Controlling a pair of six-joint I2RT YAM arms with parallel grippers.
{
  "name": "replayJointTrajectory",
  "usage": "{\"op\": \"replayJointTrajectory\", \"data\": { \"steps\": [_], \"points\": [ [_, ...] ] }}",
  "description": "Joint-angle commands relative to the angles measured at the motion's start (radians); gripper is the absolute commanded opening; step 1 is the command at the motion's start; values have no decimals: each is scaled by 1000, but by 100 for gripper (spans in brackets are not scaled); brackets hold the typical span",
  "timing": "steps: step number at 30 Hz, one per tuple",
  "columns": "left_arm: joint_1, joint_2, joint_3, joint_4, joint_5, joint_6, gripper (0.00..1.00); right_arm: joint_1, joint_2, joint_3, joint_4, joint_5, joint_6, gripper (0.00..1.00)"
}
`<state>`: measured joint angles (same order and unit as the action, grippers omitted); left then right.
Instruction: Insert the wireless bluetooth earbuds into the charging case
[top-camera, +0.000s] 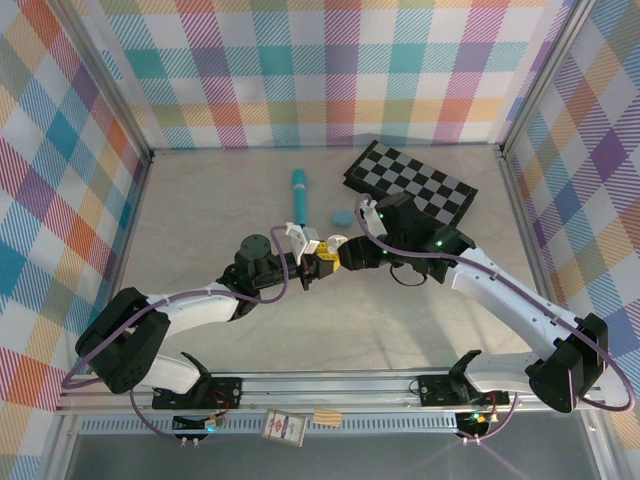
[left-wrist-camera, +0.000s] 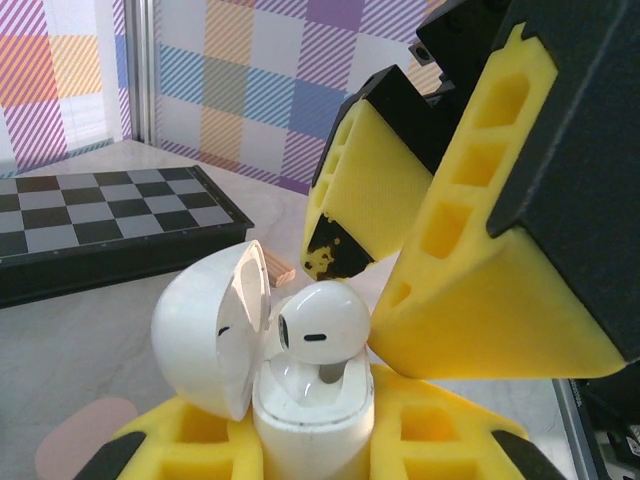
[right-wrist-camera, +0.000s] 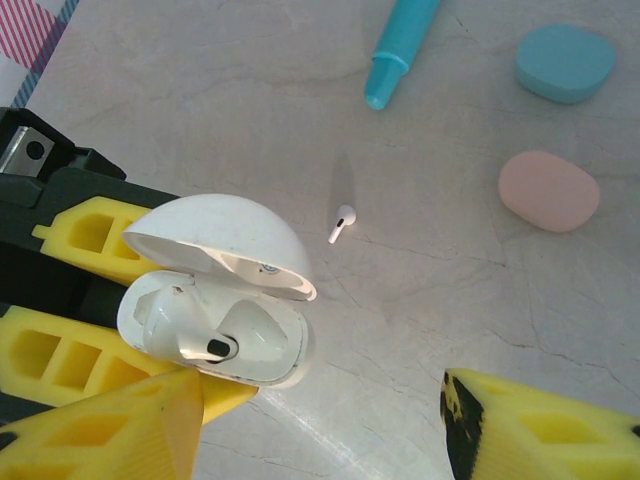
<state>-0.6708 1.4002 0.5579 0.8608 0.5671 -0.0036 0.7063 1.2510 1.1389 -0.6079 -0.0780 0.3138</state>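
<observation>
My left gripper (left-wrist-camera: 315, 445) is shut on the white charging case (left-wrist-camera: 310, 415), holding it upright above the table with its lid (left-wrist-camera: 205, 325) swung open. One white earbud (left-wrist-camera: 322, 328) sits in the case with its head standing out of the socket. My right gripper (right-wrist-camera: 320, 430) hangs open just over the case, its yellow fingers (left-wrist-camera: 470, 270) on either side and nothing held between them. A second white earbud (right-wrist-camera: 342, 222) lies loose on the table beyond the case. In the top view both grippers meet mid-table around the case (top-camera: 300, 238).
A teal pen (right-wrist-camera: 400, 45), a light blue oval case (right-wrist-camera: 565, 62) and a pink oval case (right-wrist-camera: 548, 190) lie on the table past the loose earbud. A folded chessboard (top-camera: 410, 180) sits at the back right. Plaid walls enclose the table.
</observation>
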Motion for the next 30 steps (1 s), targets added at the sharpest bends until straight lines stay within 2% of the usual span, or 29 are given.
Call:
{"op": "replayJointTrajectory", "data": {
  "steps": [1,5,9,19,30],
  "points": [
    [9,-36,-10,49,15,9,0,-6,-19,7,-43,19,-1,64],
    [10,-31,-11,47,17,14,0,-6,-29,8,-19,-46,-16,65],
    [11,-28,-9,21,47,44,0,-6,-24,25,21,-117,-20,71],
    [14,-52,1,-39,66,71,0,-5,70,99,-31,-28,-15,72],
    [25,-49,8,-29,33,43,0,-7,36,87,-79,-3,-43,72]
  ]
}}
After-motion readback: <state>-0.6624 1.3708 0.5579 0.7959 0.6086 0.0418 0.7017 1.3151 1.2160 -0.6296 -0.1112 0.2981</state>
